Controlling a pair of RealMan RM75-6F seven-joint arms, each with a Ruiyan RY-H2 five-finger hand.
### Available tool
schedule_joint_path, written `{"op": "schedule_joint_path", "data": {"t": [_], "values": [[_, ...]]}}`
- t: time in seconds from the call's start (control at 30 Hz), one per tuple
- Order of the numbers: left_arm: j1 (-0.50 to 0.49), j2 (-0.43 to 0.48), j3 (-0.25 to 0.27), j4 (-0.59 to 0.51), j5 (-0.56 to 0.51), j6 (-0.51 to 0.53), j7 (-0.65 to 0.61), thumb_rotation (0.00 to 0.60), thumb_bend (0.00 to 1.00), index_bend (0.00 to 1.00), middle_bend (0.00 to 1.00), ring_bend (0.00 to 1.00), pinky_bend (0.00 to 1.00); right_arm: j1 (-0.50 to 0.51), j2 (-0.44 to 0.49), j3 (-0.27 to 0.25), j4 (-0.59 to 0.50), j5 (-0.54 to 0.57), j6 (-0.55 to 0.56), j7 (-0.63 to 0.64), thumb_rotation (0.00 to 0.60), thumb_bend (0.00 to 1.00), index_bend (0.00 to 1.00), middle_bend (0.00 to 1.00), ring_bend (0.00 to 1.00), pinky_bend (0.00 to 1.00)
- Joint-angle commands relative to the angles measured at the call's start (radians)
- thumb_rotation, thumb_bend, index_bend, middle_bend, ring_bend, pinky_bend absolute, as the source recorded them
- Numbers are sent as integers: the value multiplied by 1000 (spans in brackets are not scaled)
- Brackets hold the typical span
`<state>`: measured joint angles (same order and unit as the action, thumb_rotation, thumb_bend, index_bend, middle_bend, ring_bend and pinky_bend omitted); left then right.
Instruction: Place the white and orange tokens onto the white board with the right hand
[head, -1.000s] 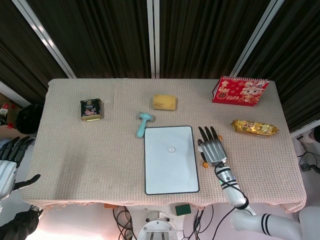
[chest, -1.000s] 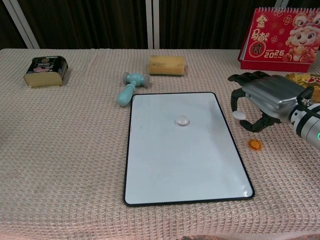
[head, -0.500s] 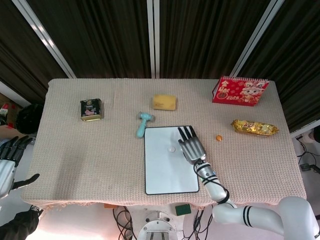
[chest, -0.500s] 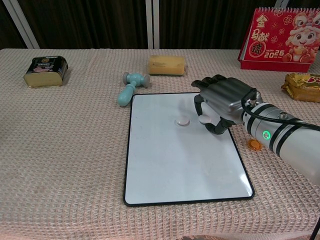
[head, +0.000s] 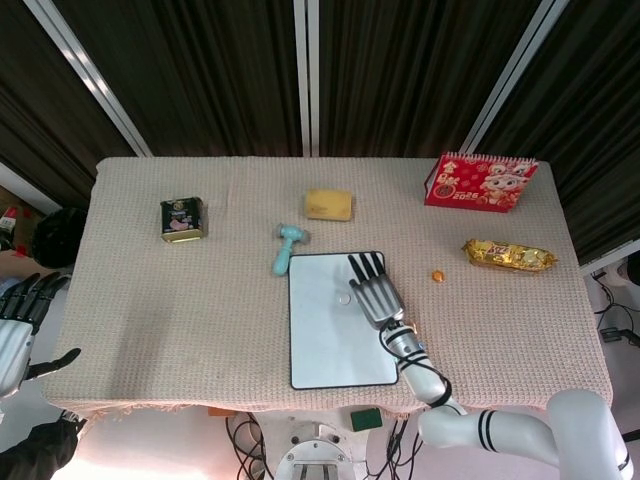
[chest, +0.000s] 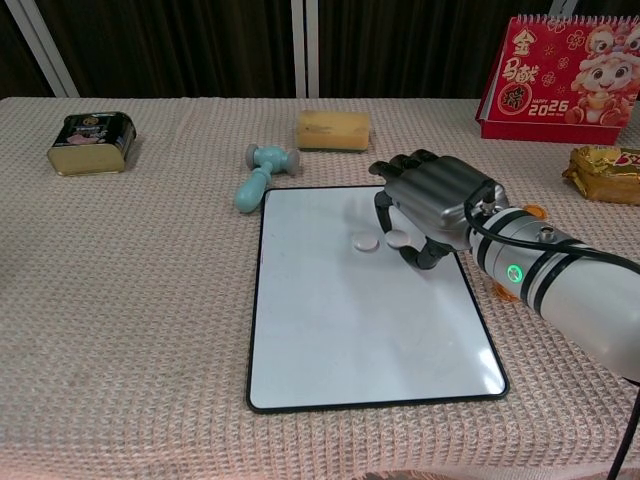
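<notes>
The white board lies flat at the table's front middle. One white token rests on its upper part. My right hand hovers over the board's upper right and pinches a second white token between thumb and finger, just right of the resting one. The orange token lies on the cloth right of the board, partly behind my forearm in the chest view. My left hand hangs off the table's left edge, fingers apart and holding nothing.
A teal toy hammer lies by the board's top left corner, with a yellow block behind it. A tin sits far left. A red calendar and a gold snack pack stand at the right.
My right hand carried the pinched white token from the cloth on the right leftward over the board, ending beside the token that lay there. The left hand stayed put.
</notes>
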<state>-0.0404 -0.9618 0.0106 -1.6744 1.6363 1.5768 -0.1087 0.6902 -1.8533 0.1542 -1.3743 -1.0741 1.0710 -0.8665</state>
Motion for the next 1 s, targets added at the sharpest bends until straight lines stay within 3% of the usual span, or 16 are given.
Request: {"op": "schedule_joint_path", "data": {"t": [0.03, 0.67, 0.83, 1.0], "values": [[0, 0, 0, 0, 0, 0, 1, 600, 88, 95, 69, 0, 115, 3, -2, -1, -1, -1, 2, -2, 600, 394, 478, 0, 0, 0], [1, 2, 0, 5, -1, 3, -10, 600, 88, 95, 69, 0, 115, 29, -27, -4, 28, 13, 6, -24, 600, 394, 457, 0, 0, 0], [2, 2, 0, 6, -2, 4, -11, 600, 88, 95, 69, 0, 115, 30, -20, -9, 22, 15, 9, -26, 600, 392, 375, 0, 0, 0], [2, 2, 1, 5, 0, 5, -9, 600, 88, 95, 69, 0, 115, 31, -11, -12, 10, 21, 3, -26, 600, 379, 228, 0, 0, 0]]}}
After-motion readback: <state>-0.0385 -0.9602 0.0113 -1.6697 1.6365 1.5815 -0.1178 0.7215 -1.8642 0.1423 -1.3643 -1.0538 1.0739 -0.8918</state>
